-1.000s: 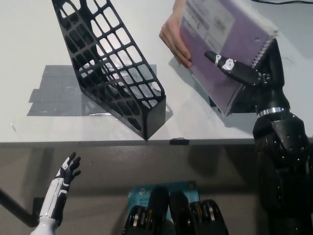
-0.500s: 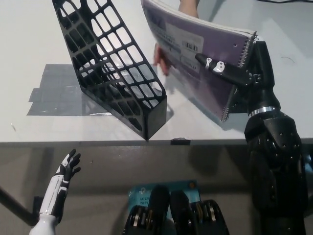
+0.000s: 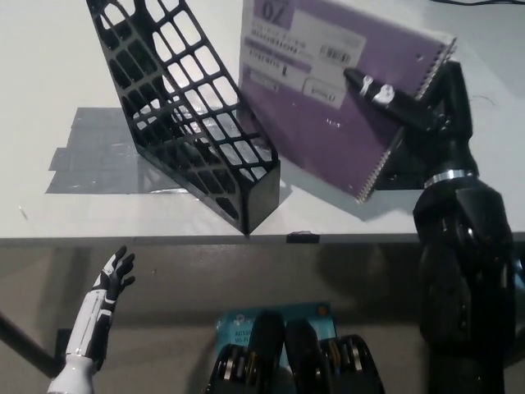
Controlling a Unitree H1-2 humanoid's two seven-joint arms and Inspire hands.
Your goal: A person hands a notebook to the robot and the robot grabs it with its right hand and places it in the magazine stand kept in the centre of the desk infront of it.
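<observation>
Right hand (image 3: 406, 111), black, closed on the purple notebook (image 3: 328, 90) near its spiral edge, with one finger laid across the cover and the rest behind the book. Holds the notebook tilted in the air, just to the right of the magazine stand (image 3: 184, 107) and above the table (image 3: 49, 66); left edge of the cover very close to the right wall of the stand, touching or not cannot be told. No person's hand visible on the book, so handover judged as finished and carrying step now in hand.

Stands on the grey tape patch (image 3: 90, 152) at the left of the notebook, black lattice walls, leaning, open side toward the top. Not yet inside the stand, no part of the book between the walls.

Next move, as a judgement: needs lifting the notebook over the right wall of the stand, turning it so the cover goes parallel to the walls, then lowering it into the slot before letting go. Risk of the corner catching in the lattice holes.

Left hand (image 3: 115, 275), white, resting low, below the table edge and left of the stand, fingers spread, holding nothing.
</observation>
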